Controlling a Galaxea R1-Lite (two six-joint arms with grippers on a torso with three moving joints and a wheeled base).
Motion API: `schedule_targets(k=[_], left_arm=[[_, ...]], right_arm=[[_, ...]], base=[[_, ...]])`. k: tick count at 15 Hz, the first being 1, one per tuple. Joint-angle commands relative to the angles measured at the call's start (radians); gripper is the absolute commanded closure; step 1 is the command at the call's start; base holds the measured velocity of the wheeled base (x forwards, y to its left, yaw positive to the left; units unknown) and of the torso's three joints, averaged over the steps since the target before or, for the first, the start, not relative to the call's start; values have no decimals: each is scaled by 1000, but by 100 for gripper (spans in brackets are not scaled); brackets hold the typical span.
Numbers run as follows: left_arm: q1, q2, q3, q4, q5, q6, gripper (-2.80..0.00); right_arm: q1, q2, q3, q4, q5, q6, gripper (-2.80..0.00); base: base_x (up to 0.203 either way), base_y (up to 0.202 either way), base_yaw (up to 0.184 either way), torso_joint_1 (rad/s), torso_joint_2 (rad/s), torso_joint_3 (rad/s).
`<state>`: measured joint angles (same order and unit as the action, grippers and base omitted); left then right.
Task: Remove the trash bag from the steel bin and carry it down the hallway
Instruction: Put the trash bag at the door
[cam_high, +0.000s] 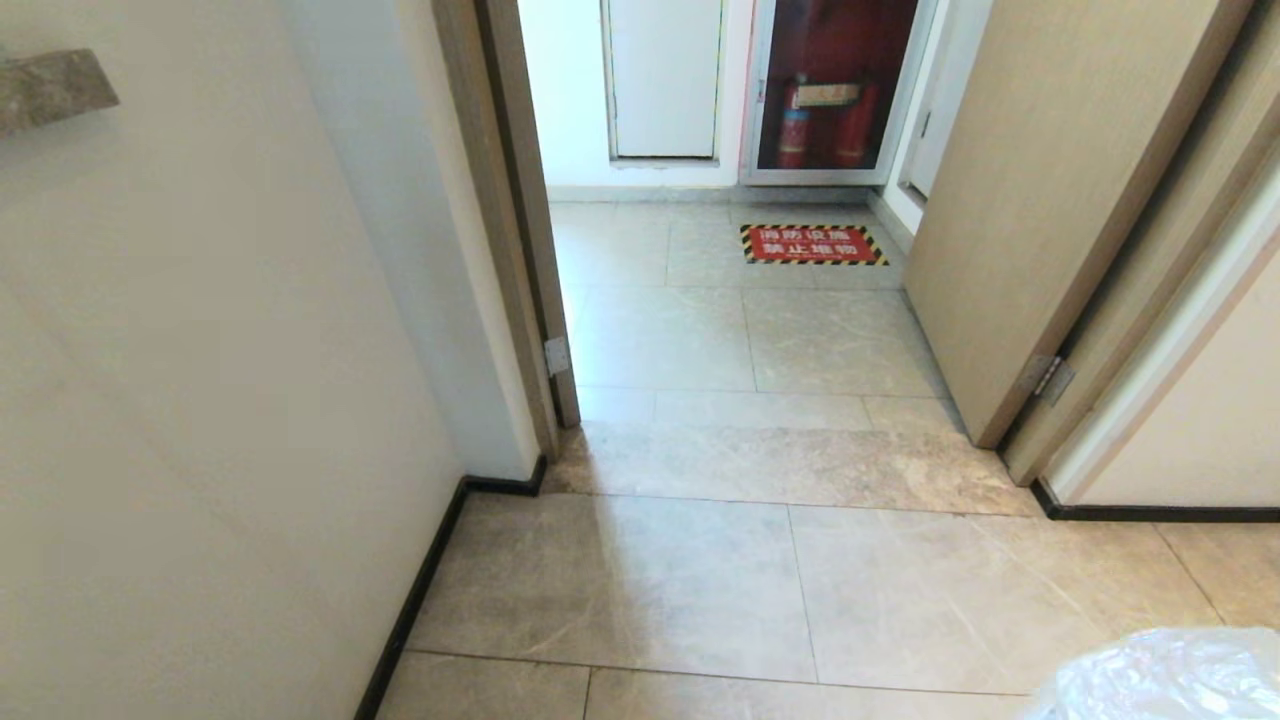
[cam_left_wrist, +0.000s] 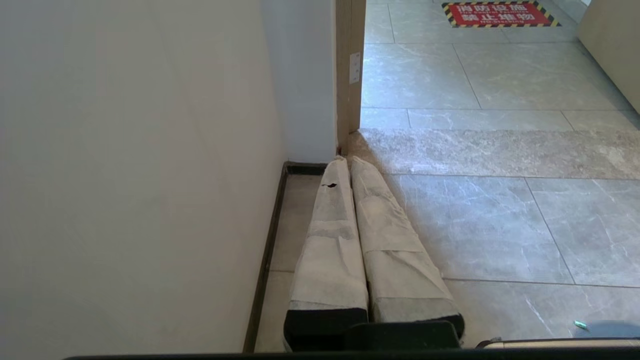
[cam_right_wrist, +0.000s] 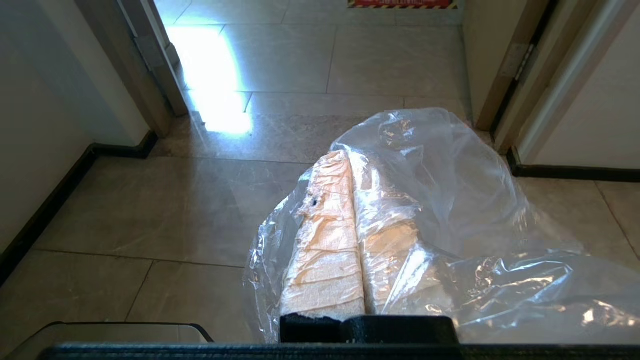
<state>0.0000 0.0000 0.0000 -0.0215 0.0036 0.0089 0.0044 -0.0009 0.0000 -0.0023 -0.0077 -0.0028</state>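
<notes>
Now carrying the trash bag (cam_right_wrist: 450, 210), draped over the closed right gripper (cam_right_wrist: 350, 165) fingers; left gripper (cam_left_wrist: 350, 162) closed, empty. Next, driving through the doorway (cam_high: 720, 330) ahead, keeping grip.

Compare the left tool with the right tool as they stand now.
The left tool, with pale cloth-wrapped fingers, is shut on nothing; the right tool, wrapped the same way, is shut on the thin crinkled translucent plastic trash bag. The left tool's fingers show bare against the grey-beige stone tile floor; the right tool's are draped in plastic film. Both point toward the wooden-framed doorway, fingers pressed together.
</notes>
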Motion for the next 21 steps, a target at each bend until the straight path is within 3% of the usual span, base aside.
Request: schedule_targets(k=[1,21], left_arm=[[0,0,11,-2,1,0,0],[0,0,12,-3,3,3,0]], right_arm=[[1,1,0,-1,0,0,0],[2,1,0,-1,0,0,0]], base=[[0,0,0,0,0,0],[0,0,0,0,0,0]])
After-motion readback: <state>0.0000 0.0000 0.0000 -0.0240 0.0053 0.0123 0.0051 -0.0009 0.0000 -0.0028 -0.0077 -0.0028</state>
